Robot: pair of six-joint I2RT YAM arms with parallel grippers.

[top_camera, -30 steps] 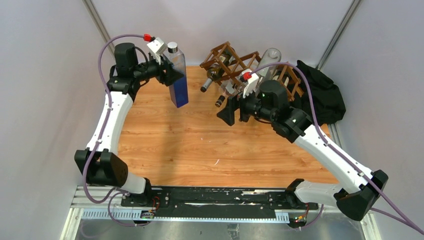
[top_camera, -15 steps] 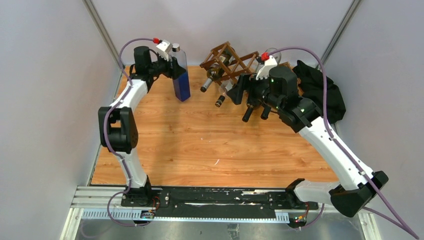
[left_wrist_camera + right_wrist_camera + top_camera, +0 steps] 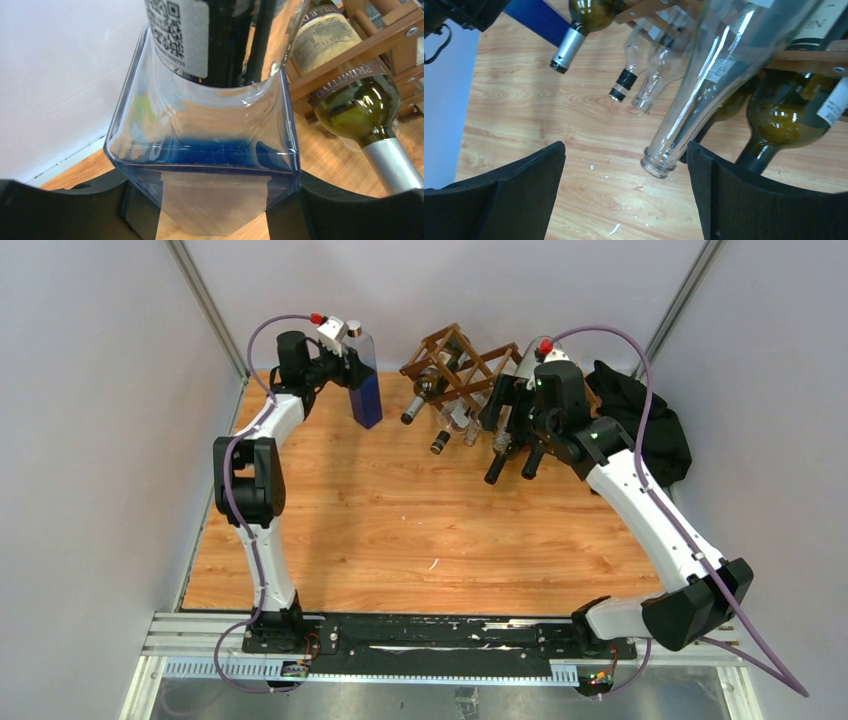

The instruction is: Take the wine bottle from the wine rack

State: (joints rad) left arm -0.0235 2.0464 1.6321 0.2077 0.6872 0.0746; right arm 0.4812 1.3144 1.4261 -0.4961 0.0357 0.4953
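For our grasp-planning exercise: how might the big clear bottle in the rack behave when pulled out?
The big clear bottle looks empty, so probably light. Glossy glass may slip, and break if dropped. Round, so likely to roll.

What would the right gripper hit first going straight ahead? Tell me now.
Most likely the clear bottle: its mouth pokes out of the rack right in line with the open right gripper. Depth is unclear.
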